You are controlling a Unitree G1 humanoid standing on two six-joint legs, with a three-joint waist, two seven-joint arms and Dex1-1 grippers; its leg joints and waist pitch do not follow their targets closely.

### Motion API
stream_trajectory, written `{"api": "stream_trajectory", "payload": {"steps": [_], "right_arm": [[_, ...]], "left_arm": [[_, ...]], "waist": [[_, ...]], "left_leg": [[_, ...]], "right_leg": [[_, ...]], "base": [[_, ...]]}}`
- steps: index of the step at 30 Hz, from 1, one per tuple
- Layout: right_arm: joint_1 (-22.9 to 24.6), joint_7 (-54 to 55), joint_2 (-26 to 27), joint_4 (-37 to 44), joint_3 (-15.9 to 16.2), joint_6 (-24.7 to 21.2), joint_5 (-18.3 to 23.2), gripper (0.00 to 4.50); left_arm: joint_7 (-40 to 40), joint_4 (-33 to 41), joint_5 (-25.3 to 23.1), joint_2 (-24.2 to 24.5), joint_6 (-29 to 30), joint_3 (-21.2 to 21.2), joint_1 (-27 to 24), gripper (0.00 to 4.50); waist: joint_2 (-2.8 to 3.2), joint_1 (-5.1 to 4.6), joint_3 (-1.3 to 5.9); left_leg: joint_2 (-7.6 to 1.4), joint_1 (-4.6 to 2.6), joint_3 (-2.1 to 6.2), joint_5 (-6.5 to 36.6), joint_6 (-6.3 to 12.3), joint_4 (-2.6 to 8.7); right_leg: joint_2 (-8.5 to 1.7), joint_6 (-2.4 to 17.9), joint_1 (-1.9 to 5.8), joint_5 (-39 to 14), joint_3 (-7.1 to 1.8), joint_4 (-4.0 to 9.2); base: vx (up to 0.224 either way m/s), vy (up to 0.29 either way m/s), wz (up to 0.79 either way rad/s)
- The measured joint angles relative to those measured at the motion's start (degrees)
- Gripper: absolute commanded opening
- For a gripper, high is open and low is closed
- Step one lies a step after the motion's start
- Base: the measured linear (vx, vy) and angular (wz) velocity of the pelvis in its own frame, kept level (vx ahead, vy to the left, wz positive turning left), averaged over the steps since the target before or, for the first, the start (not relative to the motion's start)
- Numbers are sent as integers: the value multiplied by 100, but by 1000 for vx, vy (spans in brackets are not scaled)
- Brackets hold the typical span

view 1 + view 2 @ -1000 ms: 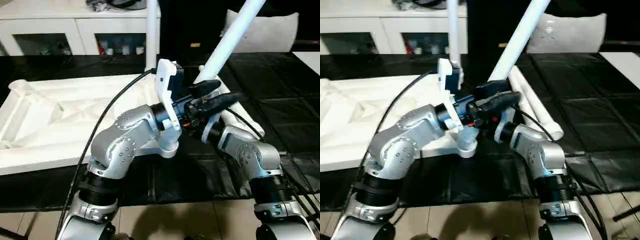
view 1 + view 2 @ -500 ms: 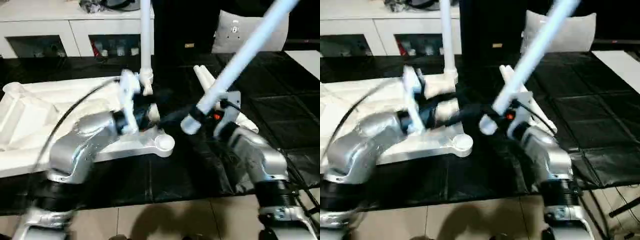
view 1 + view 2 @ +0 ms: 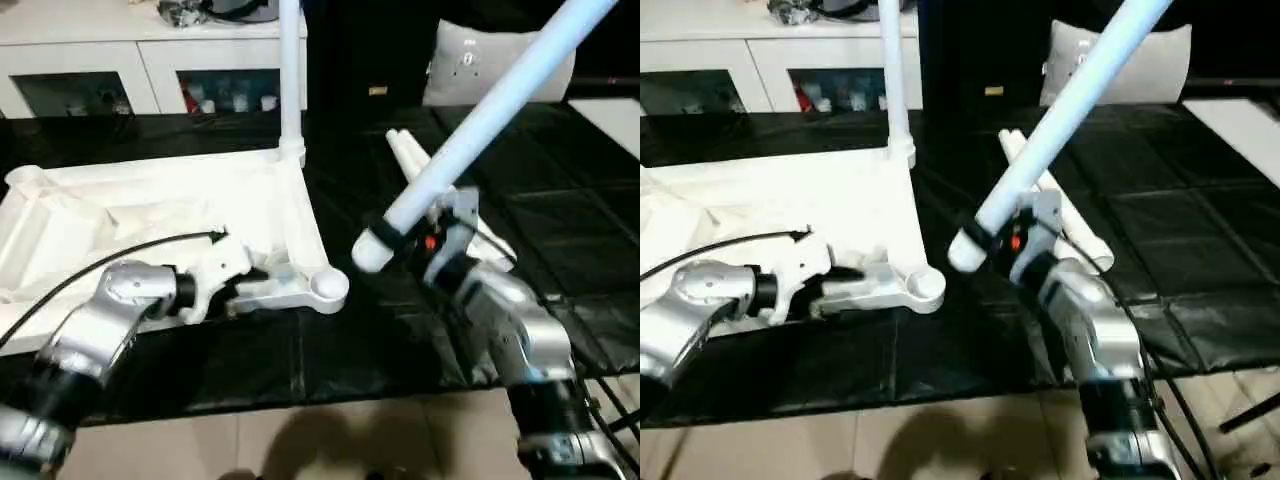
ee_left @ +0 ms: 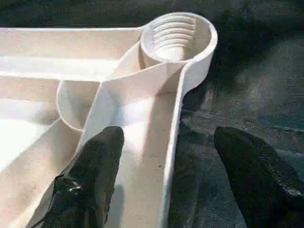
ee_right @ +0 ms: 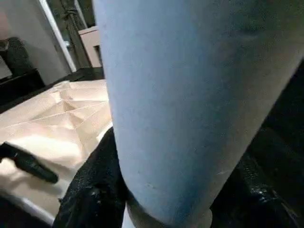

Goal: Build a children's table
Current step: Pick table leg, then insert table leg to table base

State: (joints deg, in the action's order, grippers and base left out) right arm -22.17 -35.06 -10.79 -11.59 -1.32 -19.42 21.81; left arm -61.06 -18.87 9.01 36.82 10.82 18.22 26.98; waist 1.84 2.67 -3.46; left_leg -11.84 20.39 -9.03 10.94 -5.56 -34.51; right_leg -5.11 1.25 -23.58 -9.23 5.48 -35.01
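The right hand (image 3: 415, 235) pinches a table leg (image 3: 490, 115) slanting up and away; the left hand (image 4: 166, 180), spread, straddles the upturned tabletop's (image 3: 150, 215) rim beside its corner socket (image 4: 176, 35).

From the head, our two eye views look forward and down on the same upturned table top (image 3: 150, 210), while our left wrist view looks very near at its corner socket (image 4: 178, 35) and our right wrist view presses close against the held leg (image 5: 190, 109).
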Motion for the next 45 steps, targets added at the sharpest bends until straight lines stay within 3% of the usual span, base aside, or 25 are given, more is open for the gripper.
{"api": "stream_trajectory", "payload": {"steps": [5,10,12,18,37,45], "right_arm": [[189,-122,-114,279,86,-136,12,188],[255,-126,-180,321,116,-171,0,188],[256,-121,-181,396,121,-171,-13,188],[420,-85,-201,483,121,-238,-16,188],[397,-140,-262,465,191,-252,-64,188],[131,-252,-482,468,196,-320,-114,188]], "left_arm": [[-401,-1091,-217,-37,-622,101,296,280],[-571,-1544,-342,-101,-921,147,399,249],[-641,-1783,-404,-141,-1077,168,509,213],[-822,-2241,-547,-211,-1414,185,659,190],[-1004,-2570,-630,-410,-1738,33,715,7],[-738,-2004,-776,-648,-1704,-23,372,0]], "waist": [[84,-41,14],[87,-74,13],[111,-75,12],[137,-71,20],[147,-57,22],[209,-39,55]], "left_leg": [[2,-31,1,1,-1,10],[0,-30,3,0,-1,12],[2,-31,4,0,-1,10],[1,-30,6,1,0,13],[2,-30,6,1,0,14],[18,-29,-11,8,11,26]], "right_leg": [[3,-15,35,-9,0,8],[4,-15,35,-10,1,8],[2,-14,35,-9,1,10],[1,-17,35,-11,4,10],[-1,-19,44,-12,3,11],[-19,-36,47,-23,-11,18]], "base": [[0,0,0],[0,0,0],[0,0,0],[0,0,0],[0,0,0],[0,0,0]]}}
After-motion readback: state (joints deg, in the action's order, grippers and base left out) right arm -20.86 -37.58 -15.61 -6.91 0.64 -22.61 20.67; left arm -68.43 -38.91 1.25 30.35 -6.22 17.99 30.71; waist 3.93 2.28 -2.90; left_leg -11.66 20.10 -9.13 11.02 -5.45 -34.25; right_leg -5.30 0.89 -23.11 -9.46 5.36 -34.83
